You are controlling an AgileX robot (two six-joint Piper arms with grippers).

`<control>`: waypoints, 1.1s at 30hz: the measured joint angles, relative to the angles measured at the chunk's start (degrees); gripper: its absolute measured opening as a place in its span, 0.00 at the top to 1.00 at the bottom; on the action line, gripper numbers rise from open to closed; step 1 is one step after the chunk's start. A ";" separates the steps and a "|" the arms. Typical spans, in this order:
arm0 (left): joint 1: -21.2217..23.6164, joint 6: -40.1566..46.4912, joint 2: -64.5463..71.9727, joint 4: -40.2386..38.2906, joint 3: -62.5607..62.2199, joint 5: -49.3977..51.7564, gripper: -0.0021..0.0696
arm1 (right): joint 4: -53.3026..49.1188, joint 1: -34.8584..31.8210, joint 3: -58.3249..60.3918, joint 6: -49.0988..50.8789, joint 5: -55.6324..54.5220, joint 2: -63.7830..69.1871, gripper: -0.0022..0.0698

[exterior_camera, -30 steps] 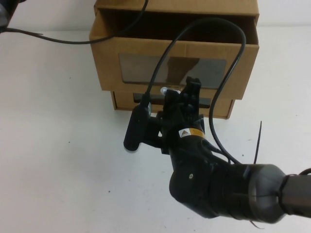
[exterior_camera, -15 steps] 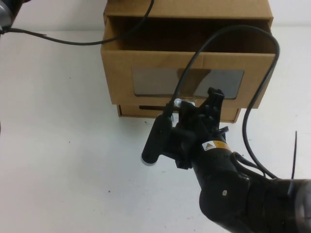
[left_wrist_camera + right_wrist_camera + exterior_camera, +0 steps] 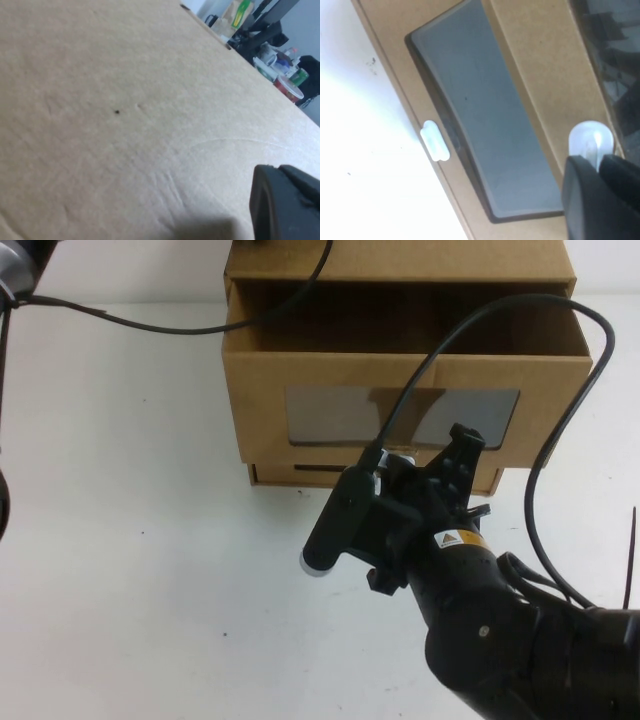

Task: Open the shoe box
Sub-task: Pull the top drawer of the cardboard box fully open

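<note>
Beyond the right gripper (image 3: 398,466), box (image 3: 400,270) lies long axis left-right, open drawer (image 3: 258,390) facing the robot. Fingers (image 3: 580,195) clamp its white knob (image 3: 590,139), clear only from the wrist; left gripper (image 3: 287,205) hangs close over the box's top.

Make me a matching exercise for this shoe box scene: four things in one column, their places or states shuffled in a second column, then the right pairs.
Things:
1. upper drawer
2. lower white tab
3. right pincer
4. left pincer

Places or states:
A. close over a plain cardboard surface
B. shut on the upper white tab
C. standing out toward the robot, inside showing
D. free, nothing gripping it

Pairs: 1-C, 2-D, 3-B, 4-A
</note>
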 joint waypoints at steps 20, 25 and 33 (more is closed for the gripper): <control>-0.04 -2.19 -0.40 1.43 0.00 0.60 0.98 | 9.62 5.70 2.59 -4.15 -1.31 -4.13 0.95; -0.13 -2.74 -0.53 1.66 0.00 1.65 0.98 | 14.00 11.20 5.20 -3.23 -6.74 -4.48 0.97; -0.02 -2.74 -0.53 1.91 0.00 0.85 0.98 | 22.03 20.06 6.88 -0.37 -7.35 -4.03 1.00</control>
